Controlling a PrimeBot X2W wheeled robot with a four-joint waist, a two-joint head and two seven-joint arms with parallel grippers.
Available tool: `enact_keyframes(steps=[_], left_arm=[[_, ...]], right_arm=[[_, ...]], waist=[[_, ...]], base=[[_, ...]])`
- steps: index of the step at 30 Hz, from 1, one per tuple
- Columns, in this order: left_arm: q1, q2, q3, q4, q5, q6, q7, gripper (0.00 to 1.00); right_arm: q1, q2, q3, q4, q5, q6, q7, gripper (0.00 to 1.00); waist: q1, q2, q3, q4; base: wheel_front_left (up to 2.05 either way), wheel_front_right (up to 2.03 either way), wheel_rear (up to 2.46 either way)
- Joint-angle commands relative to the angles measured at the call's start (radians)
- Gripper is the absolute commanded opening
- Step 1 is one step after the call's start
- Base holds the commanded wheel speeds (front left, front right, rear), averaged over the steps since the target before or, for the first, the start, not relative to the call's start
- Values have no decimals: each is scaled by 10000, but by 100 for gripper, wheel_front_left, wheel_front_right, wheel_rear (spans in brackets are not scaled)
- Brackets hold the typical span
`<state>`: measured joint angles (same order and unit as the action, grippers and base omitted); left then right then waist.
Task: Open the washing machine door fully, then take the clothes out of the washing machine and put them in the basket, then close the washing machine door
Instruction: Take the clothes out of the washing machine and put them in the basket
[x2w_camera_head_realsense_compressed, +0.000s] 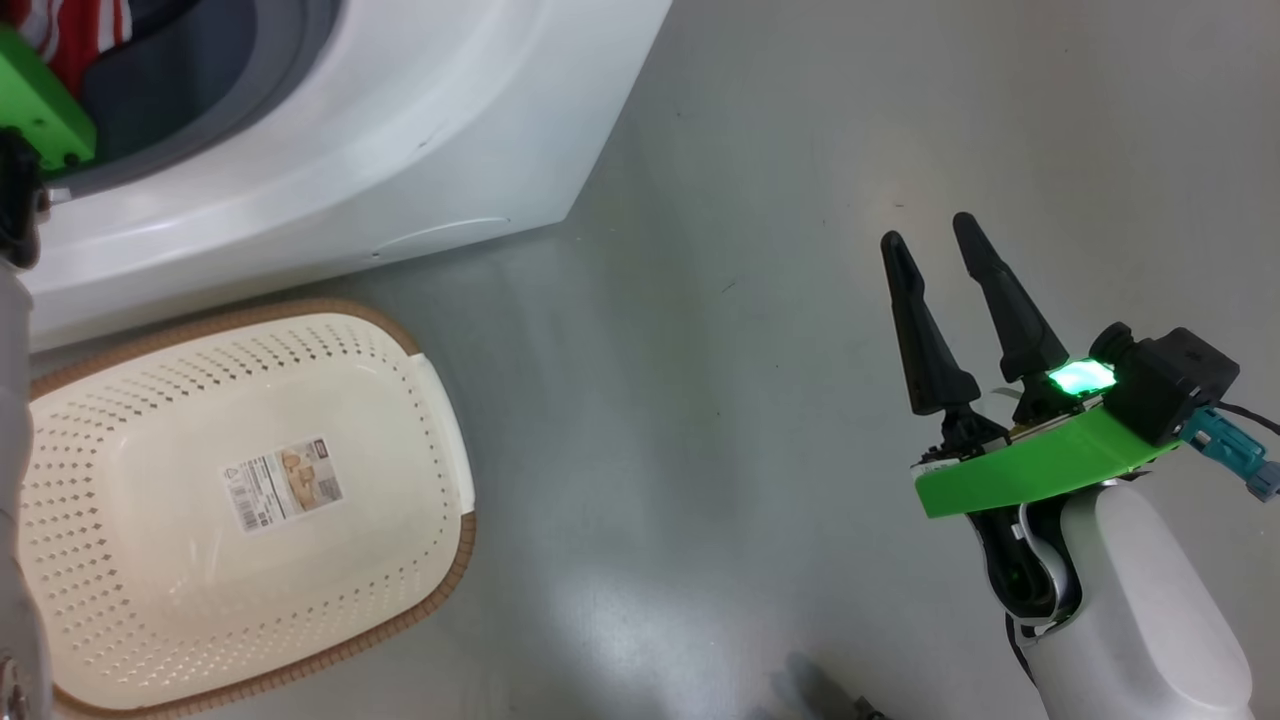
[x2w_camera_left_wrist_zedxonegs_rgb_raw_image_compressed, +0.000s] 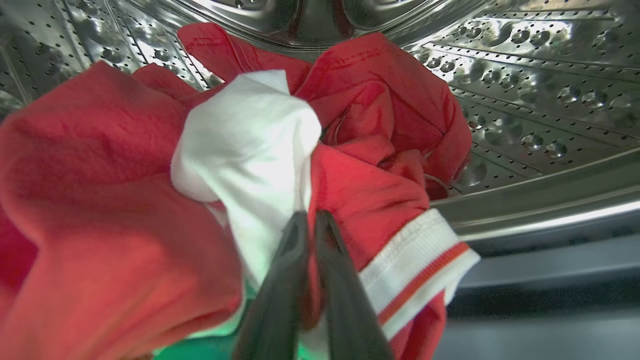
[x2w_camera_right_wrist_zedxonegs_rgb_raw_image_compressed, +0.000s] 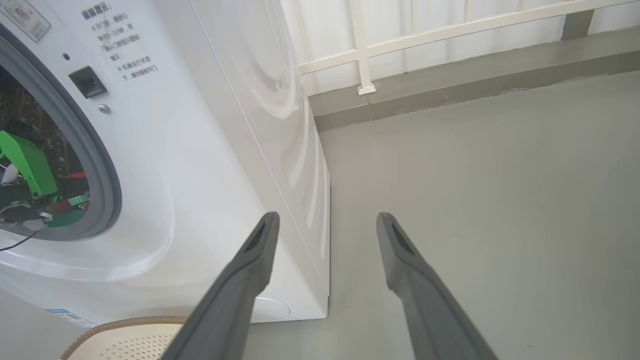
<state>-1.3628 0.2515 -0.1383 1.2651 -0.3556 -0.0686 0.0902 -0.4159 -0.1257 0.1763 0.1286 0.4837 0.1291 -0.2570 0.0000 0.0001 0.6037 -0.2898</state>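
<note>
Right now the left arm reaches forward into the mouth of the washing machine (x2w_camera_head_realsense_compressed: 400, 130). Its green wrist bracket (x2w_camera_head_realsense_compressed: 35, 100) sits at the grey gasket (x2w_camera_right_wrist_zedxonegs_rgb_raw_image_compressed: 100, 165), and its pale forearm runs up the left edge of the head view. Inside the steel drum (x2w_camera_left_wrist_zedxonegs_rgb_raw_image_compressed: 525, 75), the left gripper (x2w_camera_left_wrist_zedxonegs_rgb_raw_image_compressed: 311, 216) has its two dark fingers squeezed almost together, pinching a fold of the clothes (x2w_camera_left_wrist_zedxonegs_rgb_raw_image_compressed: 100, 175). Red fabric bunches up around the fingers, a white panel (x2w_camera_left_wrist_zedxonegs_rgb_raw_image_compressed: 250, 145) sits just above the tips, and a white cuff with a red stripe (x2w_camera_left_wrist_zedxonegs_rgb_raw_image_compressed: 420, 260) hangs off to one side. The bundle is in the drum, close to its perforated wall; I cannot tell whether it is lifted clear of the steel.

The right arm is held out over the grey floor (x2w_camera_head_realsense_compressed: 750, 300), well apart from the machine, with its forearm rising from the lower right of the head view. The right gripper (x2w_camera_head_realsense_compressed: 925, 230) points forward and leans a little to the left, its jaws spread wide around nothing but air. Seen from its own wrist, those fingers aim at the machine's front corner and the floor beside it, with a white railing (x2w_camera_right_wrist_zedxonegs_rgb_raw_image_compressed: 360, 45) beyond.

The basket (x2w_camera_head_realsense_compressed: 120, 400) stands on the floor just in front of the machine, on the robot's left. Its paper label (x2w_camera_head_realsense_compressed: 283, 483) is plain to see on the base.
</note>
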Motion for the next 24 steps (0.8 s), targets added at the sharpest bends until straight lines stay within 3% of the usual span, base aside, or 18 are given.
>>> enact_keyframes(steps=[1, 24], left_arm=[[23, 298, 1, -119, -62, -129, -14, 0], [988, -448, -728, -711, -292, -596, -2635, 0]], right_arm=[[141, -3, 158, -184, -96, 16, -48, 100], [497, -259, 172, 10, -71, 16, -48, 100]], waist=[[0, -1, -19, 5], [0, -1, -1131, 580]], base=[[0, 0, 0], [0, 0, 0]])
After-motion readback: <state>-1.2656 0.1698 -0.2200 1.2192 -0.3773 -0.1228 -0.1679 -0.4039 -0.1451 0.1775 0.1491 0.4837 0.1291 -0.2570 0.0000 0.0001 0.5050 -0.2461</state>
